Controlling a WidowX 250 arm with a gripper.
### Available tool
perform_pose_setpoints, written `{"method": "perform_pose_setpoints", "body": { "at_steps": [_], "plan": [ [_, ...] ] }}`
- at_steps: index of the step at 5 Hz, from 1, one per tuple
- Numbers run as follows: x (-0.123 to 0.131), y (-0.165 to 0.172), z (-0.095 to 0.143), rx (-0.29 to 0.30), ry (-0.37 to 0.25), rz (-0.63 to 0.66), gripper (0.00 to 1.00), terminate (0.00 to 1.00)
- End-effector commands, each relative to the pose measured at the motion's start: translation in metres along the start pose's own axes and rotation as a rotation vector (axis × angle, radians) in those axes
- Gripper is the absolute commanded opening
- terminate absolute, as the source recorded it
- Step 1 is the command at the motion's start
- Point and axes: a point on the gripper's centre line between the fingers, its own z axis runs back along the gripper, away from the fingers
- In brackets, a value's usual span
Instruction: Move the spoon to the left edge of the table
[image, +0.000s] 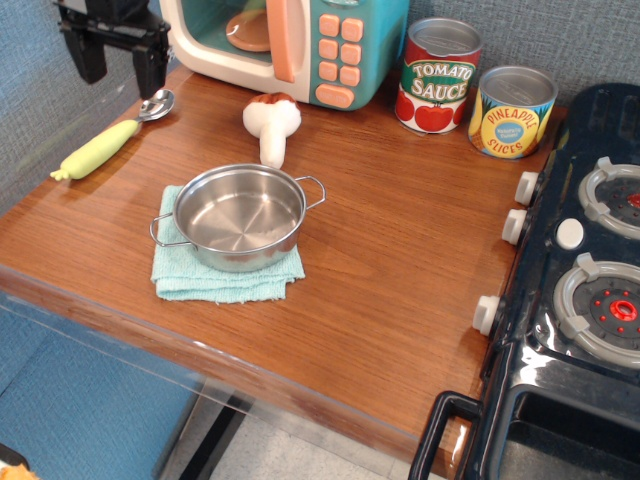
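A: Single view only. Mounted high at front of the table (400, 300), tilted down, facing the back wall.

B: Framing?

A: Mid-range. Covers nearly the whole wooden top; rounded front edge cut diagonally across lower left, floor visible below. Toy stove (580, 300) cropped at right edge. Toy microwave (290, 45) cropped at top, cans (475, 90) against the wall fully in frame.

B: Arm visible?

A: Barely. Just the gripper (113, 45) at top-left corner, upper part cut off. Spoon (112, 137) below it, near left border.

B: Overlap with other views?

A: None to compare. No wrist cam.
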Motion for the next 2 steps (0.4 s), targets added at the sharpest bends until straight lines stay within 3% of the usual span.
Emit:
{"method": "perform_pose_setpoints", "body": {
  "at_steps": [1,2],
  "plan": [
    [0.0095,-0.0057,0.0452,0.036,-0.063,-0.033,1.00,0.00],
    [0.0095,-0.0057,0.0452,0.036,-0.063,-0.033,1.00,1.00]
  ]
}}
